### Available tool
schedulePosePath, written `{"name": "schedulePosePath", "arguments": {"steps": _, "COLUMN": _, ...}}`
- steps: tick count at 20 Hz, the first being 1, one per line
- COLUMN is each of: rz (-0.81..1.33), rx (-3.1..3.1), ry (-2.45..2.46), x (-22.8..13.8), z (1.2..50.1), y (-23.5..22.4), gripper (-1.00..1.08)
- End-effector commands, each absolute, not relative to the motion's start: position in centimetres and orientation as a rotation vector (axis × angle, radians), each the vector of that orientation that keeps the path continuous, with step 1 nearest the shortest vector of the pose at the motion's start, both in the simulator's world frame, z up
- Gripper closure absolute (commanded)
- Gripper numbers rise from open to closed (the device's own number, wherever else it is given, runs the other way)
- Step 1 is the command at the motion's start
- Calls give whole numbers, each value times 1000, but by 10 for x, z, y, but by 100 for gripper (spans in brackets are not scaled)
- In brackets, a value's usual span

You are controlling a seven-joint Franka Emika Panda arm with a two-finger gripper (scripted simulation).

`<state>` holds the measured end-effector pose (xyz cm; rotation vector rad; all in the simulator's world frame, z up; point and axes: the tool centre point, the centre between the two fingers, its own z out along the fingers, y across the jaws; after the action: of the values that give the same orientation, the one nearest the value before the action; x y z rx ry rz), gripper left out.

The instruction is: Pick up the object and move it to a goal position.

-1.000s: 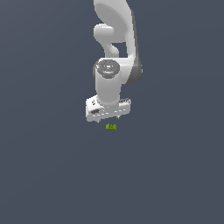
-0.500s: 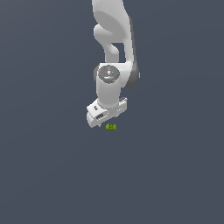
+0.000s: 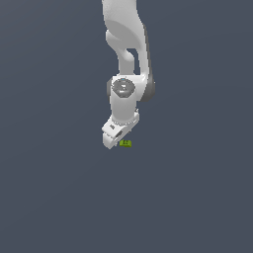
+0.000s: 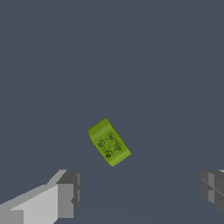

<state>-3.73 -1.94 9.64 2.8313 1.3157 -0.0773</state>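
The object [image 3: 125, 143] is a tiny yellow-green block lying on the flat grey floor, just below the white arm's hand in the exterior view. In the wrist view the object [image 4: 109, 141] shows four studs on its top face and lies skewed to the fingers. My gripper [image 3: 115, 141] hangs above it, turned, and its fingertips are too small to make out in the exterior view. In the wrist view the gripper [image 4: 142, 190] is open, with one grey finger [image 4: 68, 193] and the other [image 4: 213, 188] far apart. Nothing is between them; the block lies beyond the gap.
A uniform dark grey floor [image 3: 197, 197] surrounds the block. The white arm [image 3: 126, 59] rises straight up out of the exterior view.
The hand has rotated about its vertical axis and shifted slightly downward. The block has stayed in place on the floor.
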Motion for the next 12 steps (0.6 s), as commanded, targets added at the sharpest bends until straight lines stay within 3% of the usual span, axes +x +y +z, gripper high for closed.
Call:
{"name": "schedulePosePath", "arguments": {"steps": 1, "rz": -72, "rx": 2778, "ry": 1429, "x": -40, "z": 91, "y": -18, "gripper": -92}}
{"name": "schedulePosePath", "arguments": {"steps": 12, "rz": -35, "rx": 2511, "ry": 1879, "x": -49, "z": 72, "y": -11, "gripper": -92}}
